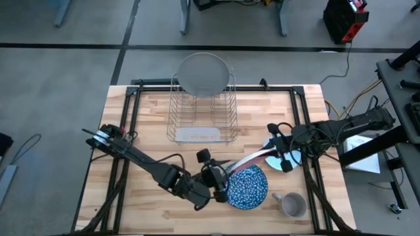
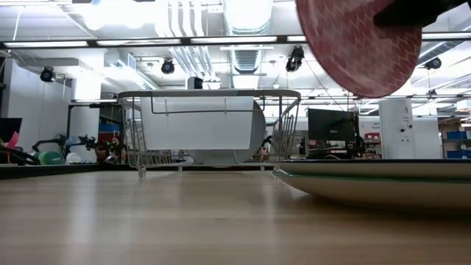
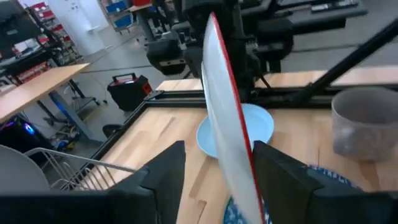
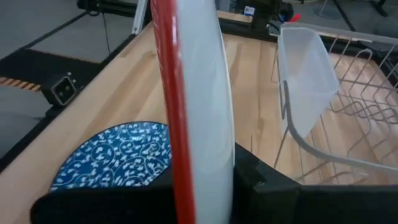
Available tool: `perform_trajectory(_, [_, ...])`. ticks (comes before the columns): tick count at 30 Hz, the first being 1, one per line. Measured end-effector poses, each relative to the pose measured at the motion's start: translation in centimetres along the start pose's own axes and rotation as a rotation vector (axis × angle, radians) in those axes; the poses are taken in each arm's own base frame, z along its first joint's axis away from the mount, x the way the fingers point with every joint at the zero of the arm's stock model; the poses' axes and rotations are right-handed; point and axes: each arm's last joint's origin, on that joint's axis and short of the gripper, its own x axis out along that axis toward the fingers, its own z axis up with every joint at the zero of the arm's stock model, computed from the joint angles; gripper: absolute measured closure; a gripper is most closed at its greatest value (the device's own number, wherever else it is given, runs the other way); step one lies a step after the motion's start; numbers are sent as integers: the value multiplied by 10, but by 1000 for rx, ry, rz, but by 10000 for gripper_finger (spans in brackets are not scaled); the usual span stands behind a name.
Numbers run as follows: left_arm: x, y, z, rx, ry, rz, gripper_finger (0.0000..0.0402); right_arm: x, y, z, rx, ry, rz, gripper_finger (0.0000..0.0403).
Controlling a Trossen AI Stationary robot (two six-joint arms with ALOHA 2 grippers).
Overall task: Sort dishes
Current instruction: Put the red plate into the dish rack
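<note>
The red patterned plate (image 1: 249,159) stands on edge in the air between my two grippers, high in the low view (image 2: 360,44). My right gripper (image 1: 272,154) is shut on it. My left gripper (image 3: 217,180) is open, with one finger on each side of the plate's other end. The blue speckled plate (image 1: 249,188) lies flat on the table below it. The light-blue plate (image 1: 292,158) lies flat under my right gripper. The grey plate (image 1: 203,73) stands on edge at the far end of the wire rack (image 1: 202,115). My right gripper pinches the red plate near its rim (image 4: 186,158) on the side toward the table's right, one finger on each face. The fingers come in about level from the right. The plate stands on edge, lifted clear of the table. My left gripper: I cannot tell whether either finger (image 3: 280,180) touches the plate.
A grey mug (image 1: 293,204) stands near the table's front right, beside the blue speckled plate. The rack's translucent cutlery holder (image 4: 298,81) hangs on its near side. Bare wood lies to the left of the rack and along the near left.
</note>
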Motion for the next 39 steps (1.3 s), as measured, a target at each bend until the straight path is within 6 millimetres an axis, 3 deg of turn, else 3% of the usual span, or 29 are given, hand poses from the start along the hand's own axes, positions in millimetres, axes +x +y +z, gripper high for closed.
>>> perform_trajectory(5, [-15, 3, -3, 72, 35, 48, 215, -9, 8, 4, -2, -65, 264, 380])
perform_trajectory(10, [-37, 12, 0, 110, 10, 229, 214, -9, 16, 18, -43, -220, 623, 380])
perform_trajectory(18, [-49, 24, -3, 66, -14, 356, 214, 4, 30, 28, -303, -422, 1279, 380])
perform_trajectory(21, [-50, 26, -7, 69, -5, 362, 214, 9, 32, 28, -386, -480, 1410, 380])
perform_trajectory(29, [-52, 30, -15, 83, 10, 384, 214, 20, 31, 32, -349, -437, 1267, 381])
perform_trajectory(33, [-56, 34, -20, 106, 27, 387, 214, 19, 20, 42, -166, -327, 844, 381])
perform_trajectory(39, [-84, 61, -17, 16, -20, 408, 229, 0, -4, 53, -21, -39, 174, 381])
